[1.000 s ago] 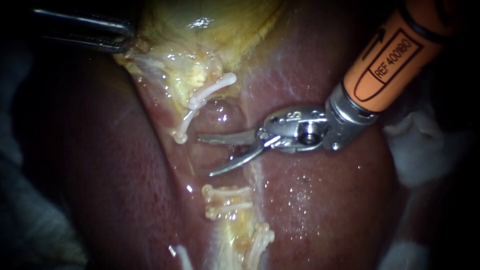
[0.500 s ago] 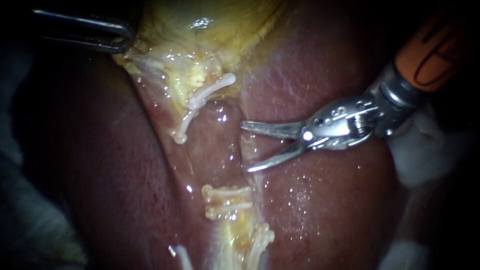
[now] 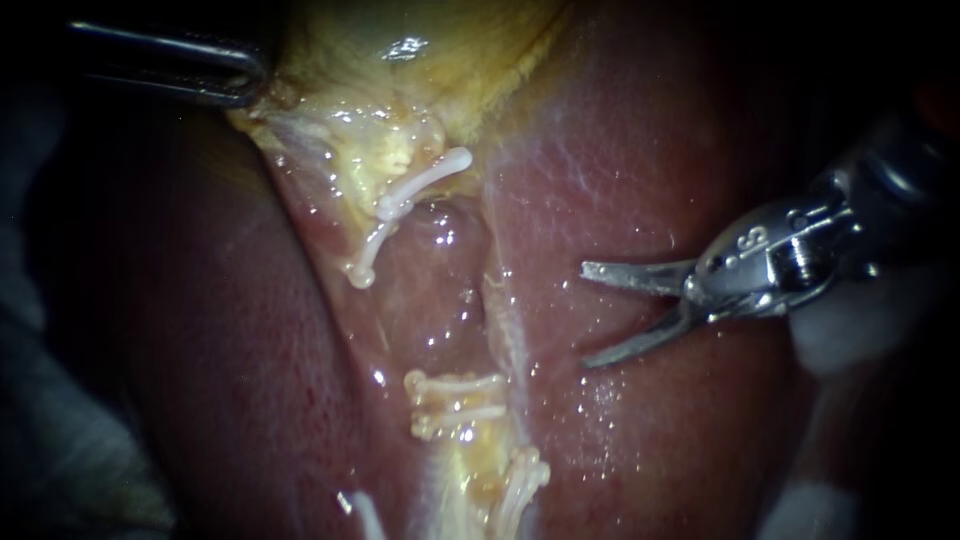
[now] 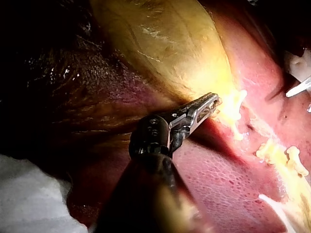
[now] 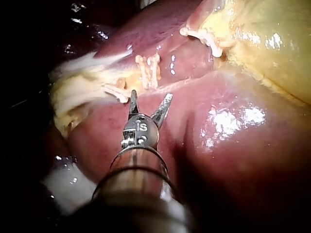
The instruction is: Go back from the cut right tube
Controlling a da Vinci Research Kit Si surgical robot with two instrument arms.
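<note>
Steel right instrument (image 3: 586, 314) claw wide open, empty, over liver (image 3: 640, 170); left instrument (image 4: 212, 104) claw clamped on gallbladder (image 4: 160, 43).

Right instrument (image 3: 587, 314) right of clips (image 3: 455, 395); left instrument (image 4: 210, 105) on gallbladder (image 4: 160, 43).

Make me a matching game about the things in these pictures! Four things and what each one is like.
Things:
1. right instrument
2. left instrument
3. clips
4. liver

What it is like:
A. white
B. dark red
C. jaws open, holding nothing
D. jaws shut on the yellow gallbladder

Pairs: 1-C, 2-D, 3-A, 4-B
</note>
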